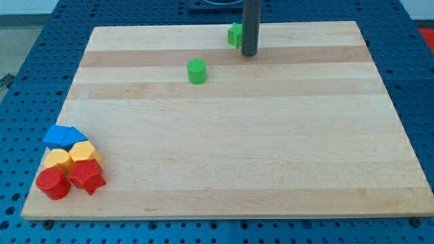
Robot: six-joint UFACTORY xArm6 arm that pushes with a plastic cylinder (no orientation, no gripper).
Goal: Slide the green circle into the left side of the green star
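Note:
The green circle [196,70] sits on the wooden board [230,135] toward the view's top, a little left of centre. The green star [234,34] lies near the board's top edge, up and to the right of the circle; its right part is hidden behind my rod. My tip [249,53] rests on the board just right of and slightly below the star, and well to the right of the green circle.
A cluster of blocks sits at the board's bottom left corner: two blue blocks [64,135], two yellow blocks [58,160] [84,151], a red cylinder [53,183] and a red star-like block [87,176]. Blue perforated table surrounds the board.

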